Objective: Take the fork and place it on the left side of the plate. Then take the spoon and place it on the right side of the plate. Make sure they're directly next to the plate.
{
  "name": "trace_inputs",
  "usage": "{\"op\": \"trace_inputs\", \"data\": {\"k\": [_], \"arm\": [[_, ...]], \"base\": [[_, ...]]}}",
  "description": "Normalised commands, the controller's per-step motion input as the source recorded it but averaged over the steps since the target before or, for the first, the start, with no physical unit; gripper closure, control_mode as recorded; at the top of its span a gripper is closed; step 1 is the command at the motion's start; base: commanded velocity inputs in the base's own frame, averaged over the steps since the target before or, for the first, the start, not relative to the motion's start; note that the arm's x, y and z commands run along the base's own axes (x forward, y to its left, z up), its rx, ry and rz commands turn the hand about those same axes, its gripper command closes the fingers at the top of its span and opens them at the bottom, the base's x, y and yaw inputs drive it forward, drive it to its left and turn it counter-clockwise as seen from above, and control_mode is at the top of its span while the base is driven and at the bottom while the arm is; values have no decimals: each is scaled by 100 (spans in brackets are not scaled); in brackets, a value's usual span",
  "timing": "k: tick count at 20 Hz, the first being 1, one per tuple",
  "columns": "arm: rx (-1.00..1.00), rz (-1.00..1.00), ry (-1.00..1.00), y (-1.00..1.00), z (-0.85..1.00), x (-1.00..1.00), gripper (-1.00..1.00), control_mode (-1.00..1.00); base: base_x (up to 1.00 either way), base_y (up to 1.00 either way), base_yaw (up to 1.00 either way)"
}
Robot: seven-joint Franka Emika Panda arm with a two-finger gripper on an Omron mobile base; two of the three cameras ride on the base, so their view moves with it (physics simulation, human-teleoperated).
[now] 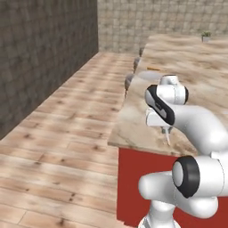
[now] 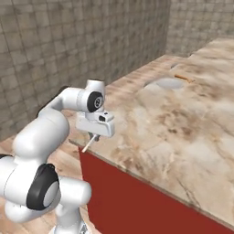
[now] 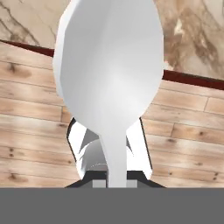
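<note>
With the spoon (image 3: 109, 78) pinched by its handle in the closed fingers (image 3: 109, 173) over the desk (image 2: 183, 137) edge, a level carry to the right of the distant, seemingly fork-flanked plate (image 2: 165, 83) was advised.

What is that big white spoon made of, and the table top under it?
The spoon looks like smooth white plastic or ceramic: plain and softly glossy. The counter looks like polished marble, beige with brown veins. Both are rendered, so that's a guess.

Even, diffuse light with no clear source; shadows are faint. The renders are soft and low in detail. The marbled worktop (image 2: 183, 123) shows no glare; the close spoon (image 3: 109, 74) looks smoothly shaded.
</note>
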Motion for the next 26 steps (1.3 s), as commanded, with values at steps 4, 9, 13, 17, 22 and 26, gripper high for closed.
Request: {"op": "trace_inputs", "data": {"k": [4, 9, 13, 17, 22, 26], "arm": [[0, 0, 0, 0, 0, 0, 100, 100], [0, 0, 0, 0, 0, 0, 100, 100], [0, 0, 0, 0, 0, 0, 100, 100], [0, 0, 0, 0, 0, 0, 100, 100], [0, 0, 0, 0, 0, 0, 100, 100], [0, 0, 0, 0, 0, 0, 100, 100]], "base": [[62, 100, -36], [68, 100, -43], [71, 100, -45], [64, 100, -46], [73, 100, -49], [81, 100, -55]]}}
